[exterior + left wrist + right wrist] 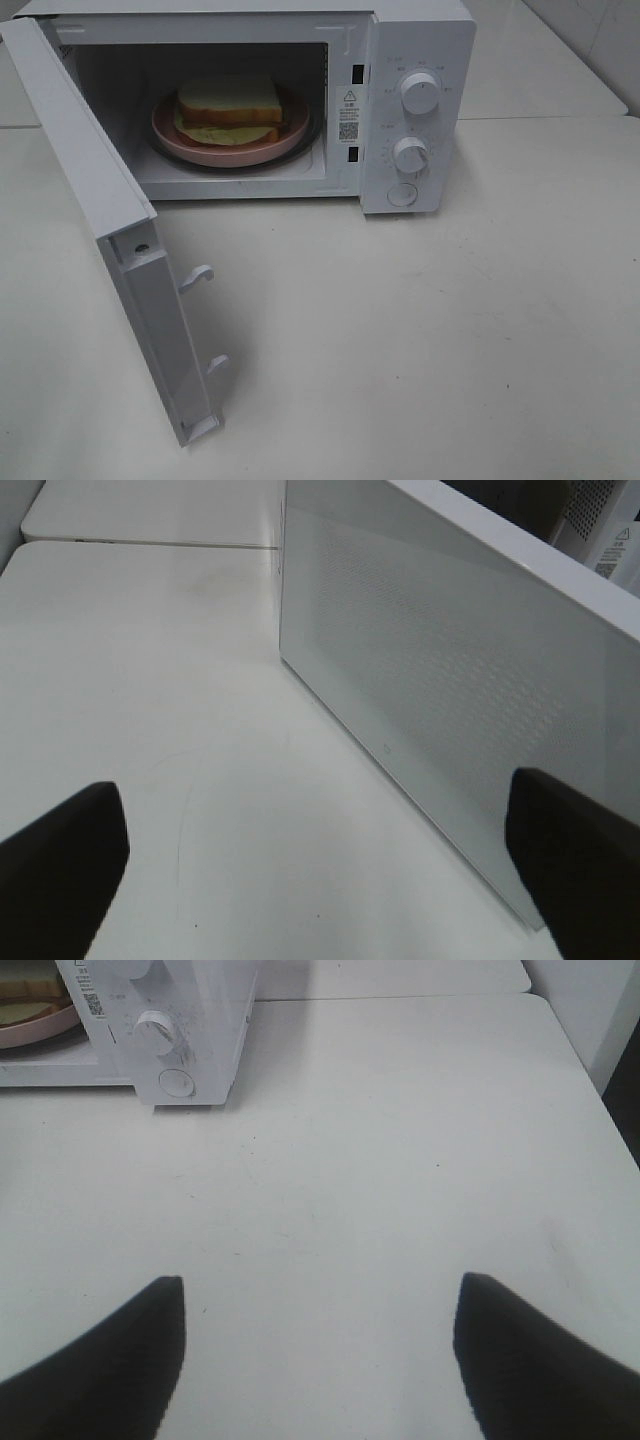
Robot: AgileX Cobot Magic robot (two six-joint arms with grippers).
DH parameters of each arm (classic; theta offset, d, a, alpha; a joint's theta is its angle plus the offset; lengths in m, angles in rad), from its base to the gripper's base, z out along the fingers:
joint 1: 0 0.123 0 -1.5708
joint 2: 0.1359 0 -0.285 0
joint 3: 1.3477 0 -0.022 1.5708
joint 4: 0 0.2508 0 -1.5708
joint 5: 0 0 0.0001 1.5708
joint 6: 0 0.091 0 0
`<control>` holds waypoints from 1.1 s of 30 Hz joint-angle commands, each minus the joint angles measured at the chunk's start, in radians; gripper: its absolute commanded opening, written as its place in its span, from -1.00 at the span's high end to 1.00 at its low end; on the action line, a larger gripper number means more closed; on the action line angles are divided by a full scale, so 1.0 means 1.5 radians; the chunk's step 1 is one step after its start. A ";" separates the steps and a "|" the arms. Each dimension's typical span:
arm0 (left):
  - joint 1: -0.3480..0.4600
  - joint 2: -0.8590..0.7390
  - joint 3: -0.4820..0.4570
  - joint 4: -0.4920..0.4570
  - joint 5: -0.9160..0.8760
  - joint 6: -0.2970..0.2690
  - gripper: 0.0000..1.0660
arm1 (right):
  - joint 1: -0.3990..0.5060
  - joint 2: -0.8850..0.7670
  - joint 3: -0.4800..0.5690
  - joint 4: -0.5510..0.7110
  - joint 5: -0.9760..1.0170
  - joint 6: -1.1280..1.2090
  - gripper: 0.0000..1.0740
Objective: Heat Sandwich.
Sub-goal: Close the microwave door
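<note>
**1. Load position.** The sandwich [228, 105] sits on its pink plate [205, 150], centred in the cavity of the microwave oven [420, 40], at 12 o'clock in the high view. I judge the loading step complete. The plate rests on the turntable [312, 132], so the food can rotate clear of the walls.

**2. Door.** The door [90, 170] stands wide open. It is hinged at the cavity's 9 o'clock side and reaches toward 7 o'clock over the bench [450, 330]. Its two latch hooks [197, 276] point toward 3 o'clock, clear of their slots. In my judgement, heating cannot start until they engage.

**3. Left jaws.** They are released, spread wide and holding nothing. They hover just beside the outer face of the door and, as far as I can tell, do not touch it. I read this as a staging point for pushing the panel shut.

**4. Right jaws.** They are also parted and empty, low over bare bench and well apart from the oven. The control panel lies ahead of them, which suits a reach to the timer knob [411, 153] once the door is closed.

**5. Caution.** I would push near the door's free edge, because a hard shove could slide the oven.
</note>
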 commanded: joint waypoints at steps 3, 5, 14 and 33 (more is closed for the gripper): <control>-0.001 0.054 -0.004 -0.004 -0.074 0.007 -0.75 | -0.005 -0.015 0.002 0.000 -0.011 -0.002 -0.34; -0.001 0.079 -0.004 -0.003 -0.097 0.007 -0.63 | -0.005 -0.015 0.002 0.000 -0.011 -0.002 -0.34; -0.001 0.181 -0.004 -0.003 -0.182 0.007 0.44 | -0.005 -0.015 0.002 0.000 -0.011 -0.002 -0.34; -0.001 0.425 0.051 -0.005 -0.534 0.032 1.00 | -0.005 -0.015 0.002 0.000 -0.011 -0.002 -0.34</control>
